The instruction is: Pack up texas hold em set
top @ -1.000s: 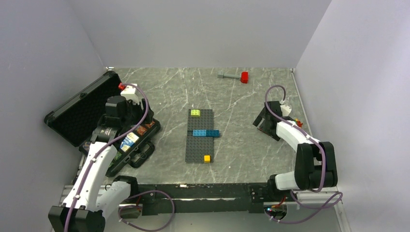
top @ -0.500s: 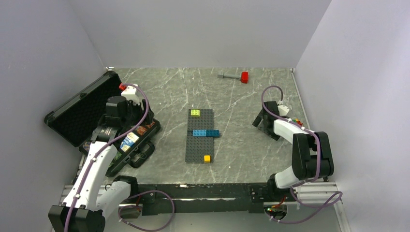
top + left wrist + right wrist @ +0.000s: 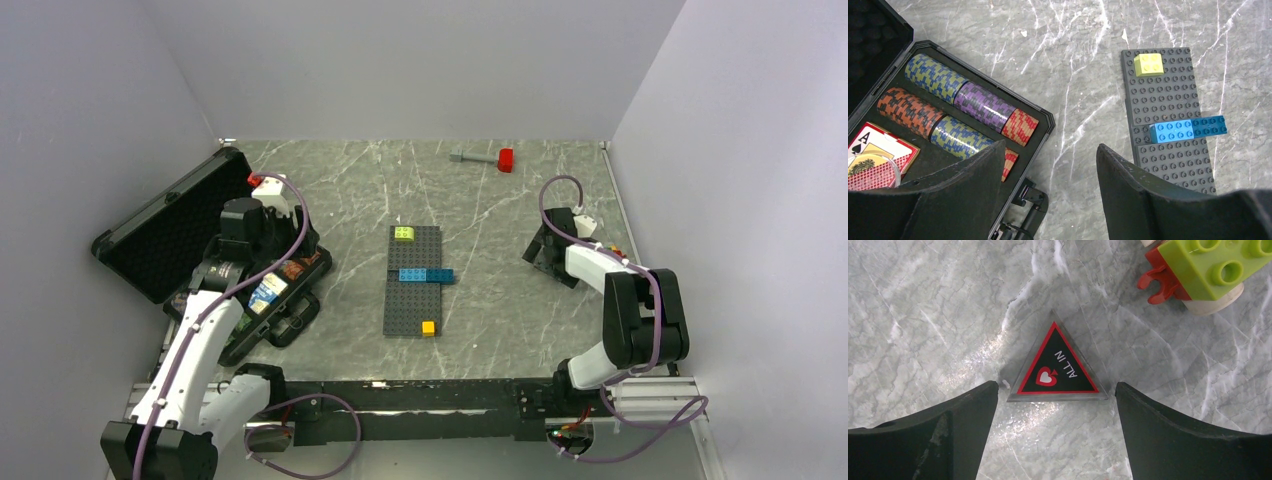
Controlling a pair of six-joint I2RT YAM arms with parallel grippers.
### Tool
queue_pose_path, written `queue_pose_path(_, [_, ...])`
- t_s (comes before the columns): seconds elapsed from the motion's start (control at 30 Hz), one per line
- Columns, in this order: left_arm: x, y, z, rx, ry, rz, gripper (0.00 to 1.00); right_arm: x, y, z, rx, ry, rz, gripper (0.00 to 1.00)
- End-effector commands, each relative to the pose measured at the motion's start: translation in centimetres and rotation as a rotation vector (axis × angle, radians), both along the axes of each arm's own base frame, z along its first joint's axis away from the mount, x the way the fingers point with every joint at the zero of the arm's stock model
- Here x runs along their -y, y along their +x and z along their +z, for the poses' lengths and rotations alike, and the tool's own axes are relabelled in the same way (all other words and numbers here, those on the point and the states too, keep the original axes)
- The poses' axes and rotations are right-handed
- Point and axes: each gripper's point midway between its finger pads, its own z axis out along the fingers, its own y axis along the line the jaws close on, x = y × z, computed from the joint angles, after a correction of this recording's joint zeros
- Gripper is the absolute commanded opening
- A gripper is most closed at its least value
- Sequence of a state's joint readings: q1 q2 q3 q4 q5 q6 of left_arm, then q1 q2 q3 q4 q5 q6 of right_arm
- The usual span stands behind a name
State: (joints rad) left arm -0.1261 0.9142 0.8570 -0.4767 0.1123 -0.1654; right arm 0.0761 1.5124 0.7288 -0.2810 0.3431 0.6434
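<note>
The black case (image 3: 160, 235) lies open at the left, its lid against the wall. In the left wrist view its base (image 3: 1040, 120) holds rows of striped chips (image 3: 983, 105) and a pink card pack (image 3: 878, 150). A blue-white card pack (image 3: 267, 290) shows in the base from above. My left gripper (image 3: 1050, 152) is open and empty above the case's right edge. My right gripper (image 3: 1056, 390) is open, low over the table. The red-triangle "ALL IN" button (image 3: 1057, 367) lies flat between and just ahead of its fingertips, not held. The orange and blue buttons are out of view.
A dark grey baseplate (image 3: 413, 300) with coloured bricks lies mid-table. A red-headed hammer (image 3: 495, 158) lies at the back. A green brick on a red and white piece (image 3: 1213, 270) sits just beyond the button. Walls close in on three sides.
My right arm has folded its elbow in closer, while its gripper has stayed near the button. My left gripper has stayed in place over the case.
</note>
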Motion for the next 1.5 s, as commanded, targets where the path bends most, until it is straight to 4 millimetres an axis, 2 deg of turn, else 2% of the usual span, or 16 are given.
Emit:
queue_pose_path(0.0, [0.4, 0.3, 0.9, 0.031, 0.0, -0.023, 0.71, -0.4, -0.8, -0.5, -0.031, 0.022, 0.009, 0.9])
queue_pose_path(0.7, [0.4, 0.2, 1.2, 0.037, -0.004, -0.026, 0.71, -1.1, -1.2, -0.5, -0.046, 0.032, 0.043, 0.81])
queue_pose_path(1.03, [0.3, 0.2, 1.2, 0.038, -0.002, -0.022, 0.71, -1.5, -0.8, 0.4, -0.026, 0.026, 0.07, 0.63])
queue_pose_path(1.33, [0.6, 0.1, 1.2, 0.034, -0.012, -0.031, 0.71, -3.5, -0.1, 2.2, 0.018, -0.008, 0.172, 0.52])
queue_pose_path(1.47, [0.7, 0.2, 1.4, 0.057, -0.021, -0.035, 0.71, -5.6, 0.1, 3.1, 0.054, -0.018, 0.264, 0.49])
